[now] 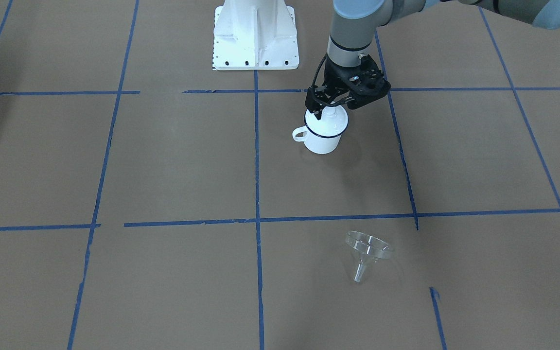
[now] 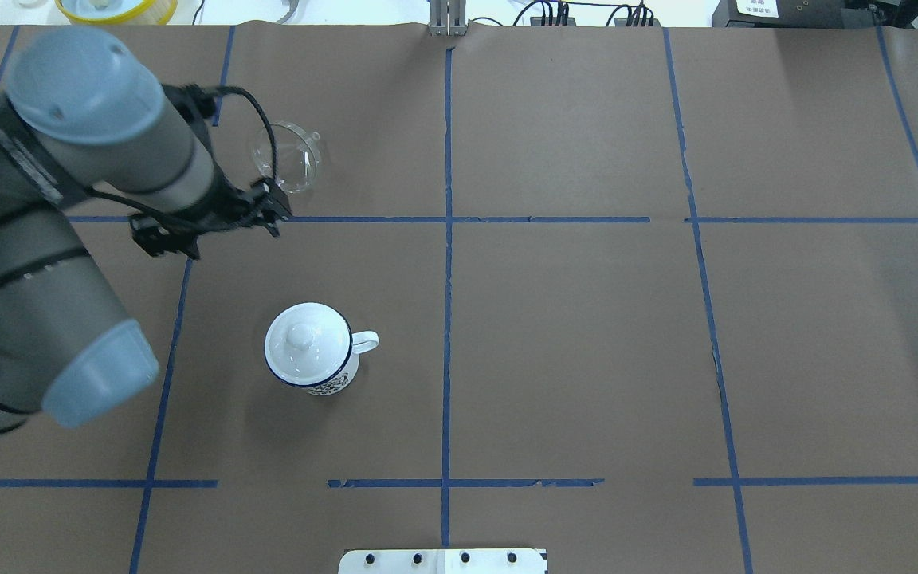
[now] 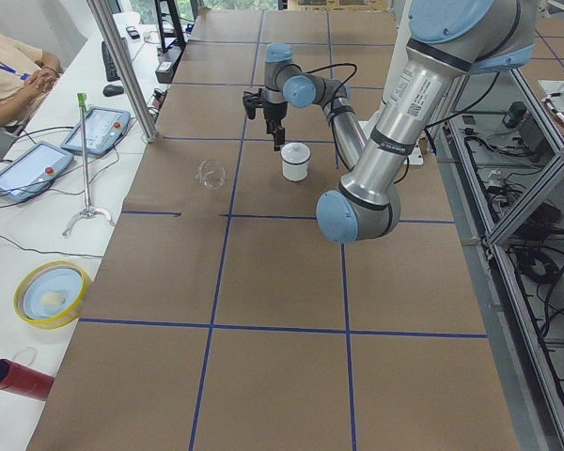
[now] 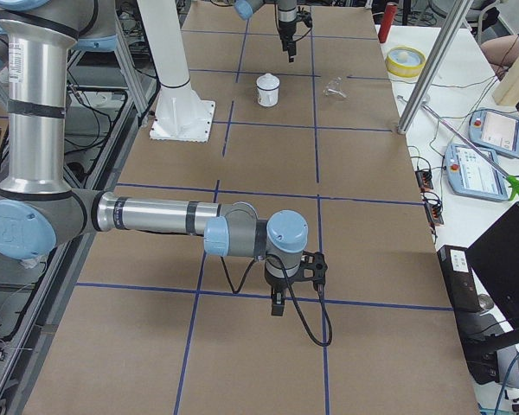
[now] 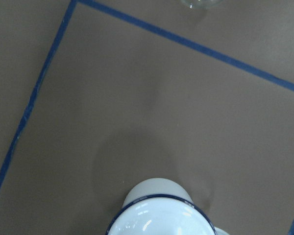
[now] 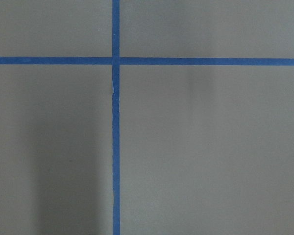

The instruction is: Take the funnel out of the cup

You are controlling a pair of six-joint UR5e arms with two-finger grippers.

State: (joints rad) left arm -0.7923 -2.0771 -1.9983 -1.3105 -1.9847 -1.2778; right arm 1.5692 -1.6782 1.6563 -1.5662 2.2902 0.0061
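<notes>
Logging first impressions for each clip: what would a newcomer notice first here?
The funnel lies on its side on the table, well apart from the cup. The cup carries a knobbed white lid, and the left gripper hangs in the air close by, on the funnel's side of it.

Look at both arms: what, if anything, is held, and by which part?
Nothing is held. The left gripper hangs empty above the table; the funnel lies on its side apart from the cup. The right gripper carries nothing either.
</notes>
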